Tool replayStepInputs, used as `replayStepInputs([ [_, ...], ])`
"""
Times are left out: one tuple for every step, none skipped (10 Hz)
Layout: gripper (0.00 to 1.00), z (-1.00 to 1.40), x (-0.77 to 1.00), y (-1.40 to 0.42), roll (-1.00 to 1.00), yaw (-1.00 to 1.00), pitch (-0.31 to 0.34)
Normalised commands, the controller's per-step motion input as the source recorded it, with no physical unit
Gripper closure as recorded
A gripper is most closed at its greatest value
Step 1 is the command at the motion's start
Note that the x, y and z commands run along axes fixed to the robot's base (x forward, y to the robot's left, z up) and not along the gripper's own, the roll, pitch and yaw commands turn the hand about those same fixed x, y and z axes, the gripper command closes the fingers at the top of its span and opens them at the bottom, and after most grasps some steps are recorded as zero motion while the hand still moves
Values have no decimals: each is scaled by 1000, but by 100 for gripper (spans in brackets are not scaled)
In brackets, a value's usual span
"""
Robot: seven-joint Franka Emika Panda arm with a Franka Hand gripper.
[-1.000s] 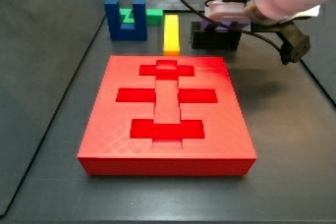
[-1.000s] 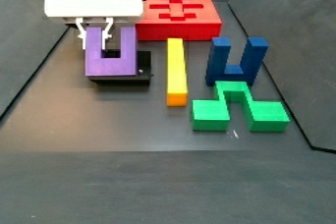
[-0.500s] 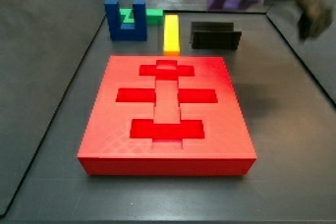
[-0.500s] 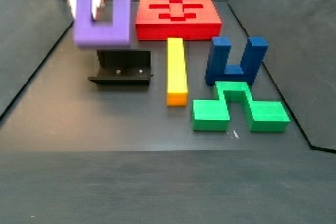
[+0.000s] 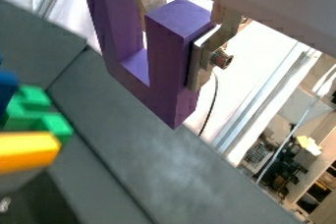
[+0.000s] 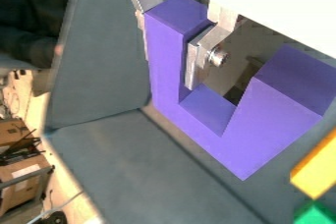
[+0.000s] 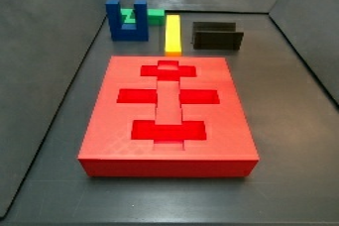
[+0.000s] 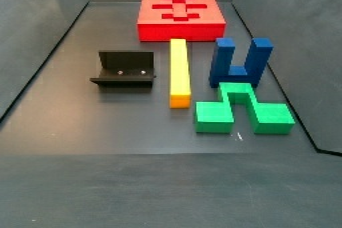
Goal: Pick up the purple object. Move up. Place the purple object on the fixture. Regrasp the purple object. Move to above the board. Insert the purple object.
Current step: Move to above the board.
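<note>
Claw (image 5: 168,33) out of frame in both side views, so it sits high above the surface (image 8: 120,122); both wrist views show it closed on the purple object (image 5: 147,51), silver finger plates (image 6: 199,53) pinching one prong, the U hanging below the claw with its bar lowest. Nothing of the purple object touches anything but the claw. Far beneath it, left to right in a side view: the fixture (image 8: 127,70) standing empty, the yellow bar (image 8: 178,70) just beside it, then the dark blue U-block (image 8: 241,60) and the green block (image 8: 241,110) touching each other, with the board (image 8: 183,15) behind them all. Board recesses are unfilled in both side views; the cross-and-bar cut-outs (image 7: 166,99) show bare. Judging progress: the object is in hand and lifted, the fixture carries nothing, so this reads as either the first move up or the lift after regrasp; the frames alone do not settle which. Either way, travel to above the board and the insertion remain. No brand, label or legible writing on any block, the fixture or the board; background clutter in the wrist views is too blurred to read.
</note>
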Motion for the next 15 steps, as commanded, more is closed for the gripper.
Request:
replayStepInputs([
  [100, 287, 31, 4, 10, 25, 63],
  [100, 279, -1321, -1400, -1000, -33, 80],
  [100, 284, -1333, -1400, -1000, -30, 70],
  [100, 268, -1400, -1330, -1000, -18, 29],
  [100, 252, -1400, -1303, -1000, -13, 21],
  [100, 257, -1400, -1282, -1000, -7, 13],
  [100, 248, -1400, -1269, -1000, -2, 14],
  [100, 134, -843, -703, -1000, 6, 3],
  [100, 83, -594, -474, -1000, 6, 3],
  [100, 43, -272, -196, -1000, -4, 12],
  [100, 25, -148, -80, -1000, -4, 1],
  [100, 3, -81, 4, -1000, -3, -12],
  [100, 15, -74, 9, -822, -6, -24],
  [100, 3, -72, 21, -591, -5, -38],
  [100, 0, -60, 17, -404, -6, -47],
])
